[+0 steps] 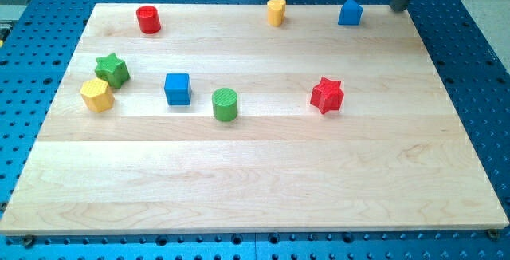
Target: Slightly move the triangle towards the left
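Pale smooth wooden board (255, 172)

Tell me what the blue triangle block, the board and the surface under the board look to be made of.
Blue triangle block: probably plastic, matte, in one flat even colour; too small to see more.
Board: light wood with a smooth finish; grain lines and plank seams run across it.
Surface under the board: blue, likely painted metal, with a regular grid of small holes.
My tip hangs to the triangle's right.

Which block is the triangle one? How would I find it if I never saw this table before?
Look at the wooden board and go along its top edge toward the view's right. The blue triangle sits there, just left of my tip, with the yellow block farther left. It is the only block with a pointed, roof-like top.
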Motion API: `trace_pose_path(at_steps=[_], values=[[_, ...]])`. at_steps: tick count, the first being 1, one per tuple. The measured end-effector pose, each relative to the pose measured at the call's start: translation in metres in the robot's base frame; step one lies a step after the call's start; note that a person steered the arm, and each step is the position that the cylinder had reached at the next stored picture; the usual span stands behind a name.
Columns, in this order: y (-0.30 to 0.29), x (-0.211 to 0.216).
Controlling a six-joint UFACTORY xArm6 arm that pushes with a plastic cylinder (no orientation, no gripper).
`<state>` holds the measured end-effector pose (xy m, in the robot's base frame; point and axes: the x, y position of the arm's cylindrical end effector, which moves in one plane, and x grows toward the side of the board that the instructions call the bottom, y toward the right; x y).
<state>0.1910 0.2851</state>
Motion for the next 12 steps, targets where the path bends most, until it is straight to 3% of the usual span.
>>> trace_pose_path(at_steps=[4, 12], values=[[-0.056, 0.000], [-0.073, 0.001]])
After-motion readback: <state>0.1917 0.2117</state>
